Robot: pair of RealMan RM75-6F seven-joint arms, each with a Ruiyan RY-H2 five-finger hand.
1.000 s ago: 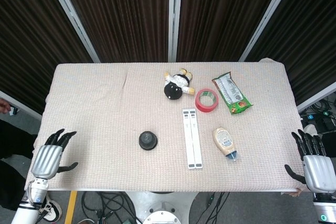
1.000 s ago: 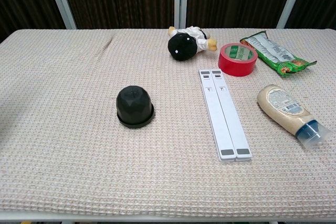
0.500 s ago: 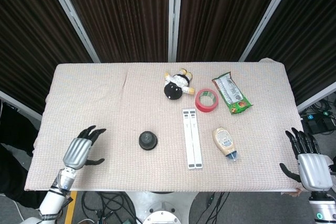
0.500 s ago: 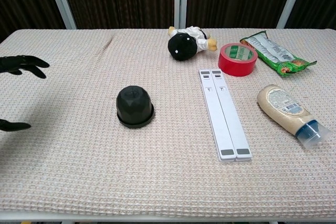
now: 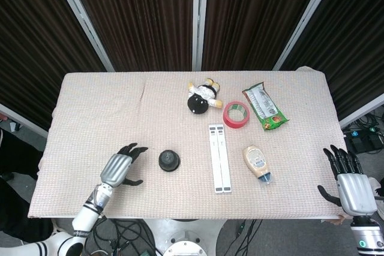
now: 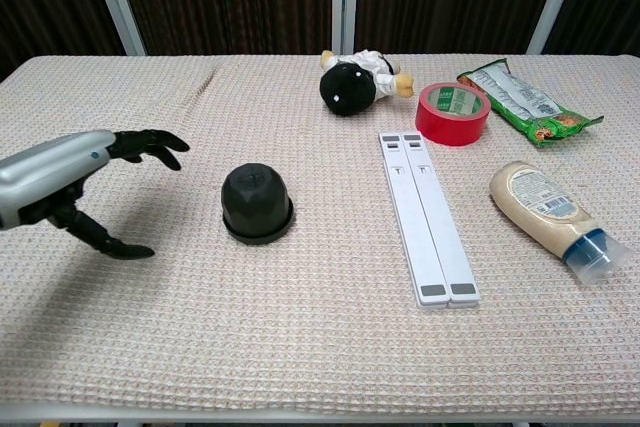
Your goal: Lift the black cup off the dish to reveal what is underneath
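Left hand (image 6: 70,182), fingers spread, is hovering beside the black cup (image 6: 256,200); a sideways bump risks dragging its dish (image 6: 258,233) along.

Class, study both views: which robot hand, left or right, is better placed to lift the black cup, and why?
The left robot hand. It is open beside the black cup, fingers toward it. The right robot hand sits at the table's right edge, with the white strips and squeeze bottle between.
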